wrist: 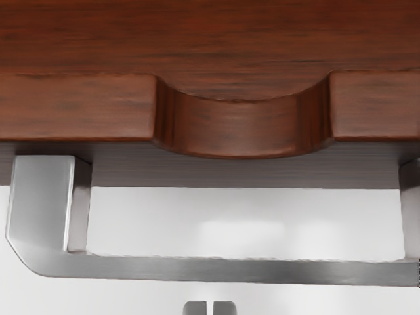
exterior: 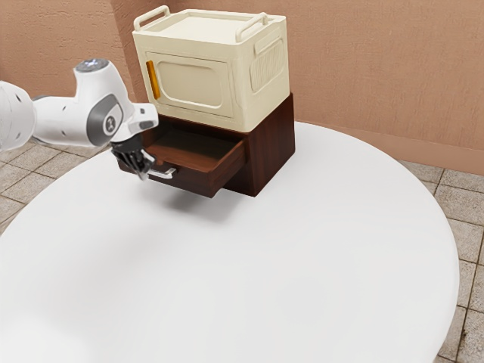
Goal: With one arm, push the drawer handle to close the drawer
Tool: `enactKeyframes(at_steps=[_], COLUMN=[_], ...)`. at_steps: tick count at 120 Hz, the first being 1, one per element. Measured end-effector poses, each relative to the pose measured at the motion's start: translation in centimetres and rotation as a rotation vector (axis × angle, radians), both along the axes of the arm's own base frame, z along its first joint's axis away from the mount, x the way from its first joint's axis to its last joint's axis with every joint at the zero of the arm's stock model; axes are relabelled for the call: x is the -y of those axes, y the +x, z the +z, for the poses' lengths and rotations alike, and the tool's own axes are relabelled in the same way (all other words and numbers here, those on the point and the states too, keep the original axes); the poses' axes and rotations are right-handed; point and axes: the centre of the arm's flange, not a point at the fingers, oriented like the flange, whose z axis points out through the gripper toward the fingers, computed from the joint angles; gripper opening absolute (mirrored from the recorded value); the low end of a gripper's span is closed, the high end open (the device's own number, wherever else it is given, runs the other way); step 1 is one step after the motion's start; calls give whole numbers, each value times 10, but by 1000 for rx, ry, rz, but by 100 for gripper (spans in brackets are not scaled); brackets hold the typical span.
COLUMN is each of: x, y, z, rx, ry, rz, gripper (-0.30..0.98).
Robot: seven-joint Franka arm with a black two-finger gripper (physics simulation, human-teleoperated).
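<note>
Drawer (exterior: 192, 181) standing open

Exterior view: at the table's (exterior: 249, 287) eleven o'clock, the drawer is jutting out, probably sliding lightly; contact between gripper (exterior: 144, 175) and handle (exterior: 165, 175) is escaping sight.

Wrist view: the fingers (wrist: 224, 308) are standing nearly pressed together, pinching nothing; the handle's bar is inviting a central push, one end cut off.

Bright, diffuse light. The white table (exterior: 302, 265) glares toward its near edge at the exterior view's left; a soft grey shadow lies below the drawer (exterior: 201, 181). The wrist view shows sheen on the metal handle (wrist: 42, 197).
</note>
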Motion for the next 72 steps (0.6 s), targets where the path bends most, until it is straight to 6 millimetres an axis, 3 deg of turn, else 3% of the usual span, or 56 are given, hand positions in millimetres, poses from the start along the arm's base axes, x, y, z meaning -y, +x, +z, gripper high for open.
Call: enactKeyframes(at_steps=[22, 72], x=[-2, 7], y=[20, 68], z=[-13, -14], rx=[5, 56], ry=[-15, 1], rz=[-20, -101], gripper=[-10, -10])
